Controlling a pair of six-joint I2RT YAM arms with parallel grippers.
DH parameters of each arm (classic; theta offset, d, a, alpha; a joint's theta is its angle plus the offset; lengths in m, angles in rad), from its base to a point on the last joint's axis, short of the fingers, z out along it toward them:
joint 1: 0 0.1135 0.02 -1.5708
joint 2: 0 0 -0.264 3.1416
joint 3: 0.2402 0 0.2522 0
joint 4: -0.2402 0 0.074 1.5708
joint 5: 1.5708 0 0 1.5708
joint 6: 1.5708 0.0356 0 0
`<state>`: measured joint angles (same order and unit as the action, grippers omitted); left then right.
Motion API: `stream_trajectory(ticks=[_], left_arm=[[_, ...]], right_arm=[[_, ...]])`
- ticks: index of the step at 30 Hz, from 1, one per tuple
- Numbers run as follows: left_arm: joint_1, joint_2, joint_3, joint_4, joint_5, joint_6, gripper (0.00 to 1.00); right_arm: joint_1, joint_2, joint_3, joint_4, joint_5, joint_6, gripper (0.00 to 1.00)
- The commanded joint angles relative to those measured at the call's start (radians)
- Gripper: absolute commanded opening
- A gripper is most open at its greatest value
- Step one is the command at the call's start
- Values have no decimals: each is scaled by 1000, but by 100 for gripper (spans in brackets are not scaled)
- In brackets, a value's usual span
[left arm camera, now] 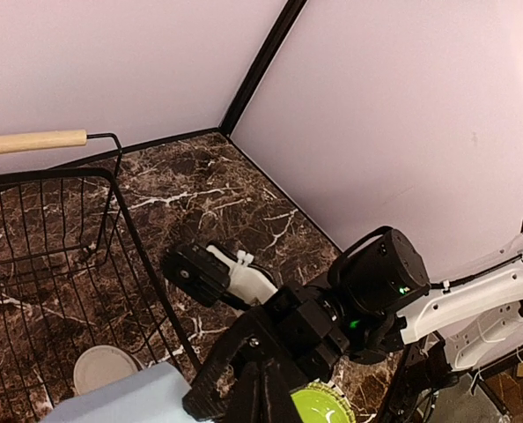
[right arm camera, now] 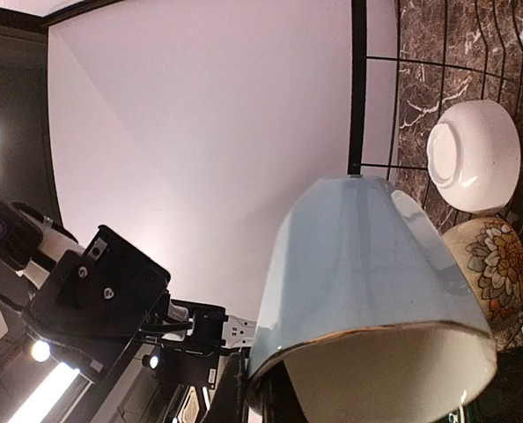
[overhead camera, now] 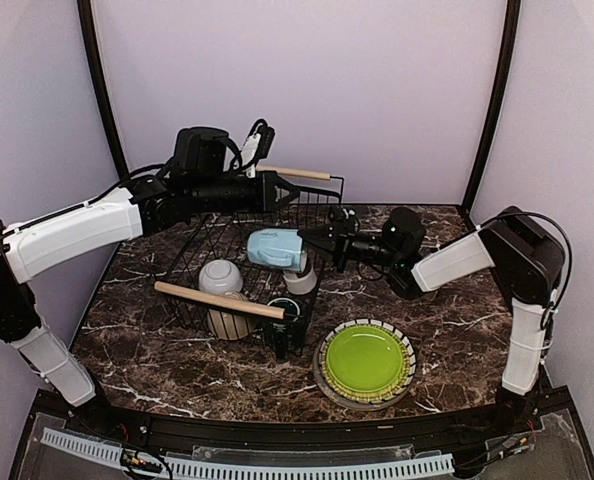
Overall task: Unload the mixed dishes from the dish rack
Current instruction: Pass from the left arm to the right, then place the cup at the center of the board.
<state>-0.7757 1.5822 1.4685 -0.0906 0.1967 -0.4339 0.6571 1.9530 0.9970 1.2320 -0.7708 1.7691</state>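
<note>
**Pinching the light blue mug [overhead camera: 275, 248] over the dish rack [overhead camera: 180, 262]**

The right claw [overhead camera: 310, 243] is gripping the mug at its rim, holding it tipped on its side above the rack's right half, over the brown-white cup [overhead camera: 300, 281]. The left claw [overhead camera: 289, 191] is hovering, pressed together, beside the far wooden handle [overhead camera: 297, 173]. A white bowl [overhead camera: 220, 275] is lying upside down in the rack. On the counter [overhead camera: 462, 330], a lime-green plate [overhead camera: 364, 360] is resting on the striped plate [overhead camera: 410, 347].

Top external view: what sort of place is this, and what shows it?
Likely a robot test booth: plain lilac walls box in a brown marble-patterned table holding a black wire dish rack, with two white-and-black arms mounted.
</note>
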Motion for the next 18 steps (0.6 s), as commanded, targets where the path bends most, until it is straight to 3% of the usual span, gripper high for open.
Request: stream_trajectory(ticks=[1,6,8,12,18], left_arm=[[-4,-9,-28,-12,-17,9,1],[-1,-37,-26,-46,-65,51,1],[-1,-49,-25,-63,-92,62,6],[0,-73,-28,-104,-150,76,21],[4,-137,-60,-122,-216,90,55]], right_arm=[[2,-32,62,397,23,31,0],[-13,-70,70,242,-31,-98,0],[-17,-68,77,222,-41,-122,0],[-26,-91,78,147,-71,-207,0],[-78,-234,72,-119,-128,-469,0]])
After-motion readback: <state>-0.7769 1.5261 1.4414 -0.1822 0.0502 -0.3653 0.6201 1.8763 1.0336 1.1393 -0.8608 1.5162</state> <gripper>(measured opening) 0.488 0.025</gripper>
